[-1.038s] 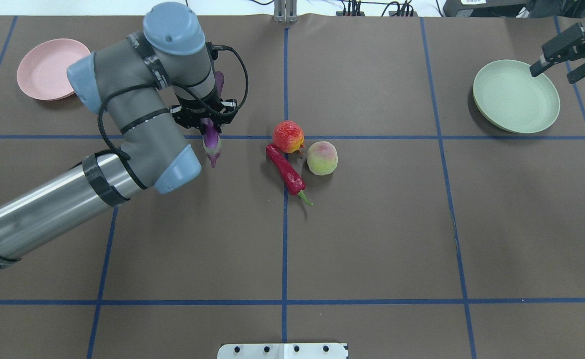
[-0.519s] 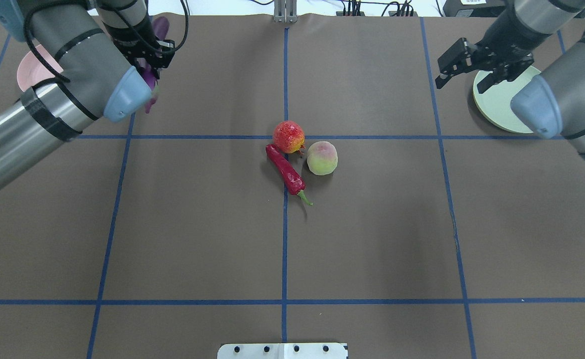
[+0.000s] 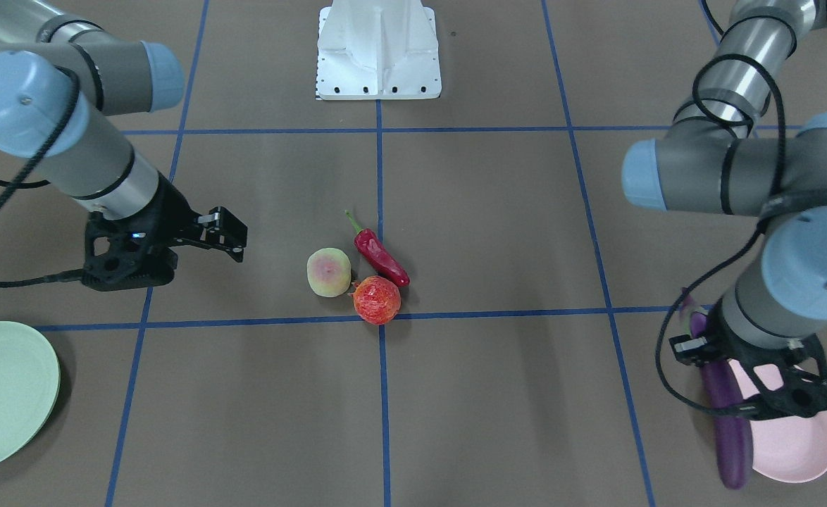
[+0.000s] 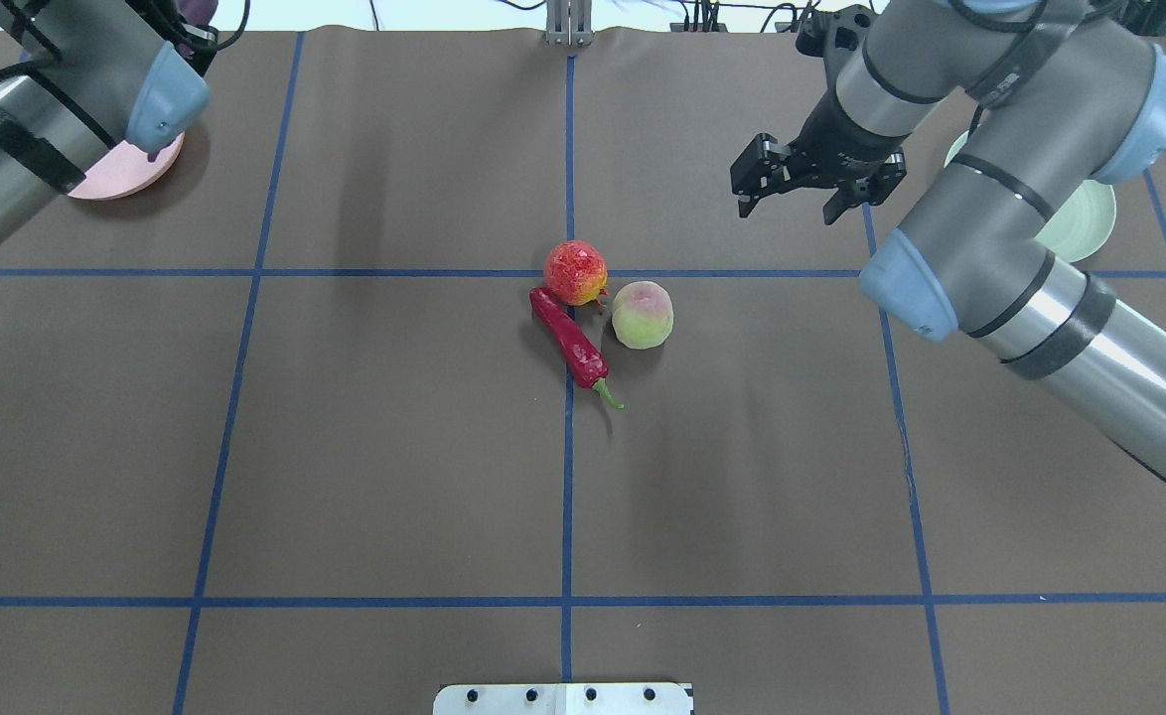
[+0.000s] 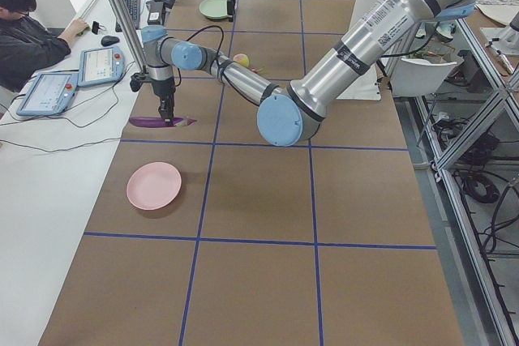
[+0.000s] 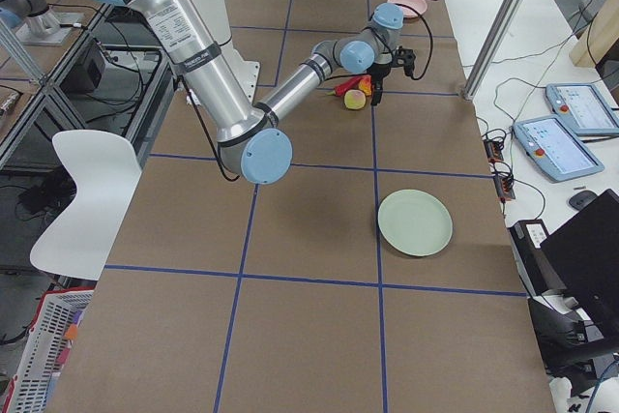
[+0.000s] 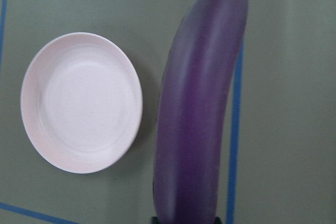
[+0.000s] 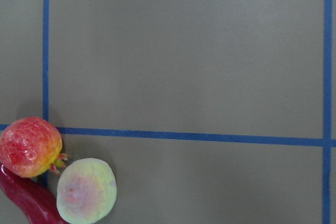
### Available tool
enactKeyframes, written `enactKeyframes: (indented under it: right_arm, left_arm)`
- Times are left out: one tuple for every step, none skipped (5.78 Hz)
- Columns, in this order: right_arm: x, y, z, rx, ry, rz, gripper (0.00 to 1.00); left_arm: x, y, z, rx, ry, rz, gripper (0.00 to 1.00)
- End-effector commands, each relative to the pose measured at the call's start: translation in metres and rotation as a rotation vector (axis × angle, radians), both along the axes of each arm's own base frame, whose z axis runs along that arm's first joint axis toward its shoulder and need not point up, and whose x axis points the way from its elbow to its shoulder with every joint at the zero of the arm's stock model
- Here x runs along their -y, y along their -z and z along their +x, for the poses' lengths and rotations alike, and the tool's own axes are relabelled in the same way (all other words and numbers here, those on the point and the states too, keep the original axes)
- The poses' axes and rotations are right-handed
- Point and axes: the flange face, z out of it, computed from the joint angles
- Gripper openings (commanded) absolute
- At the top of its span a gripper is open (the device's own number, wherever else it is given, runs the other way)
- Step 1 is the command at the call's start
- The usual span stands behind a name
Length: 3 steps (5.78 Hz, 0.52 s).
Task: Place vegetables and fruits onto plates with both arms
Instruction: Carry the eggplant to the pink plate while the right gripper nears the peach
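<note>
My left gripper (image 3: 729,391) is shut on the purple eggplant (image 3: 727,422) and holds it in the air at the edge of the pink plate (image 3: 797,440). In the left wrist view the eggplant (image 7: 197,114) hangs beside the plate (image 7: 81,102). My right gripper (image 4: 788,202) is open and empty, above the table to the right of the pile. The red-orange fruit (image 4: 575,272), the peach (image 4: 642,314) and the red chili (image 4: 571,341) lie together mid-table. The right arm partly hides the green plate (image 4: 1080,220).
The white robot base (image 3: 378,49) stands at the table's near edge. Blue tape lines (image 4: 567,497) divide the brown table. In the left side view a seated operator (image 5: 24,38) and tablets are at a side desk.
My left arm carried the eggplant left and away, to the pink plate. My right arm swung from the green plate in toward the middle, its gripper still open.
</note>
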Motion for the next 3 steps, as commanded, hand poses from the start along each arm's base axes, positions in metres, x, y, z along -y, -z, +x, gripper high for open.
enactKeyframes:
  right_arm:
    - [-0.012, 0.003, -0.061, -0.022, -0.036, 0.014, 0.99]
    - [-0.017, 0.009, -0.07, -0.016, -0.033, 0.01, 0.99]
    - [-0.019, 0.016, -0.072, -0.006, -0.044, -0.004, 0.99]
  left_arm:
    - [0.028, -0.083, -0.008, 0.103, -0.012, 0.019, 0.0]
    - [0.031, -0.107, -0.003, 0.168, -0.008, 0.039, 0.0]
    - [0.028, -0.121, 0.014, 0.216, -0.019, 0.054, 0.0]
